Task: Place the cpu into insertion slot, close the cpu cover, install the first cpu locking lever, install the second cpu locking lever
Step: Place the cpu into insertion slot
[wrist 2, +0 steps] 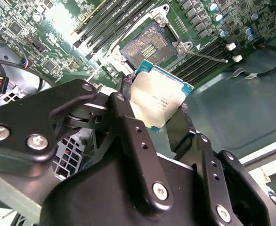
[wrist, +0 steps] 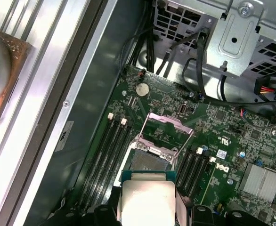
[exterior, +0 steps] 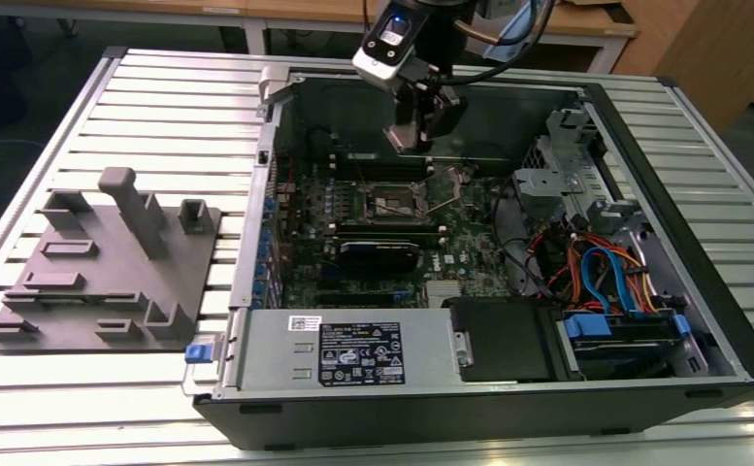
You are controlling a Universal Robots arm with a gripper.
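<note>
In the exterior view the arm above the tool (exterior: 415, 128) is cut off by the picture's edge, and whatever sits between the fingers is too small to make out there. In both wrist views the tool's black body blocks the near part of the scene. In the first wrist view the cpu (wrist: 146, 202) covers the near edge of the slot (wrist: 150, 160) and itself runs out of the picture.

The tool is clamped on the cpu — one finger (wrist 2: 180, 125) on each of two opposite edges, the top face bare. It hangs inside the open case (exterior: 726, 320), over the green board (exterior: 461, 257).

The cpu is a flat square with a silver-grey metal top, faint print on it, and a teal-green rim along its edges. It is held in the air, clear of the board and not seated.

Well off to the exterior view's left of the tool, a grey fixture (exterior: 105, 257) lies on the slatted desk (exterior: 40, 388). Below the tool, just past the cpu, the slot lies open with its contact field bare — long black memory slots (wrist 2: 114, 23) on either side. The cover (wrist: 168, 121) stands raised at the slot's far side from the tool, and a thin lever (wrist 2: 208, 55) is swung out beside the slot. To the exterior view's right of the tool, coloured cables (exterior: 597, 277) lie in the case.
</note>
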